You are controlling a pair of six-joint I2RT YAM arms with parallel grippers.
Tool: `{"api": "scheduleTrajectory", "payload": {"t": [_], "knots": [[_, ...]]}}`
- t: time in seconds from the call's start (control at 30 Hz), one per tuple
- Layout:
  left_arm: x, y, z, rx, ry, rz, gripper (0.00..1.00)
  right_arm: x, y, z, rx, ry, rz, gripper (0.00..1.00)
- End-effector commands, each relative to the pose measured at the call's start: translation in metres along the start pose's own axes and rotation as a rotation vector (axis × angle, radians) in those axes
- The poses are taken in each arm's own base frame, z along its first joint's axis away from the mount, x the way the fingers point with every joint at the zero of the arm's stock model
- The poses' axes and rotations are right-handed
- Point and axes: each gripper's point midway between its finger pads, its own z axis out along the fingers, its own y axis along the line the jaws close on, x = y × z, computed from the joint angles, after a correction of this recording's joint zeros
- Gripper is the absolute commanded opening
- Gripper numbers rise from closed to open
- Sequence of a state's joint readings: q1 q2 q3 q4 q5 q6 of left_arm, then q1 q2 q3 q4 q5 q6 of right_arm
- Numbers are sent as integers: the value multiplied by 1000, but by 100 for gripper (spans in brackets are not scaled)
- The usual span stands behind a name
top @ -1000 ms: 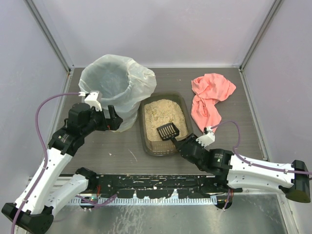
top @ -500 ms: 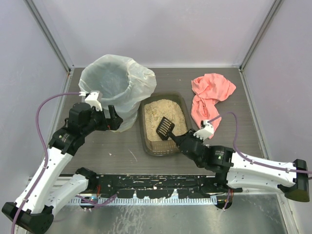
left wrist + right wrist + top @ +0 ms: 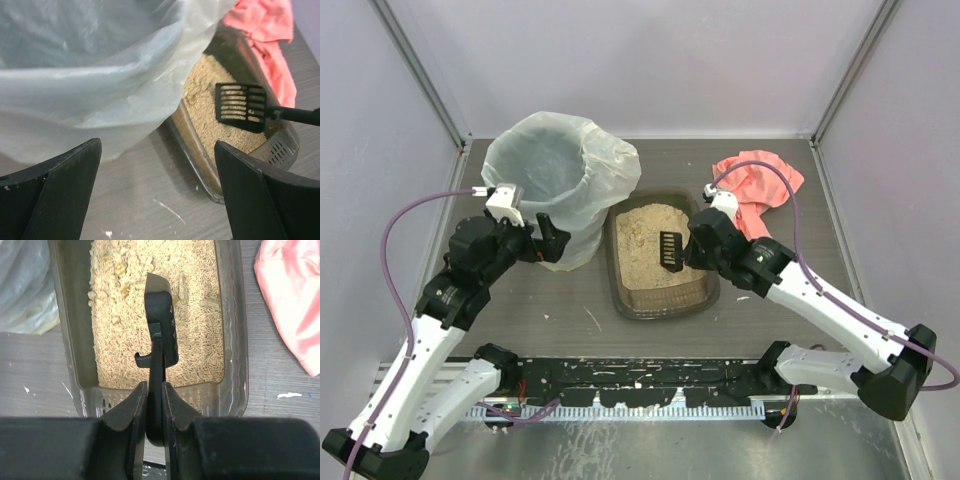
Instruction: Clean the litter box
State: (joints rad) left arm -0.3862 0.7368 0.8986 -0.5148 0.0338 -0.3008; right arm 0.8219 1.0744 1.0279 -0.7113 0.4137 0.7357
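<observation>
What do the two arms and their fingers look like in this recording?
Both the left arm and the right arm have white shells with black joints. A purple cable loops from each wrist, beside a small white camera block. The fingers are plain matte black, broad and wedge-shaped, without visible markings.

— What do the arms look like?
— The left arm (image 3: pixel 417 348) and the right arm (image 3: pixel 832 306) both have smooth white shells on the long links and black housings at the joints and bases.
— Any cables?
— A purple cable (image 3: pixel 392 228) loops alongside each arm, and there is a small white block (image 3: pixel 503 203) at each wrist.
— And the fingers (image 3: pixel 57 195)?
— They are matte black. The left gripper (image 3: pixel 157 145) has broad, wedge-shaped ones, lightly speckled, while the right gripper (image 3: pixel 155 386) has ones that taper narrow.
</observation>
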Motion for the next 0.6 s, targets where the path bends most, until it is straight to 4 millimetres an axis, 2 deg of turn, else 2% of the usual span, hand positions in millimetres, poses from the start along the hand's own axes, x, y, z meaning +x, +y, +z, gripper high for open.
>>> {"api": "scheduleTrajectory", "payload": {"t": [0.0, 0.13, 0.23, 0.33, 0.47, 0.57], "knots": [[-43, -37, -2, 212, -220, 141, 96, -19, 6, -14, -70, 56, -129, 1], [-61, -62, -4, 351, -341, 264, 96, -29, 7, -13, -126, 92, -106, 0], [-63, -87, 0, 485, -368, 316, 91, -29, 6, -8, -158, 135, -99, 1], [-52, -117, 8, 580, -420, 479, 85, -27, 9, -7, -192, 167, -87, 1], [-24, -159, 22, 670, -515, 758, 83, -29, 10, -8, -206, 163, -74, 0], [1, -190, 41, 752, -501, 852, 81, -30, 11, -11, -212, 158, -67, 1]]}}
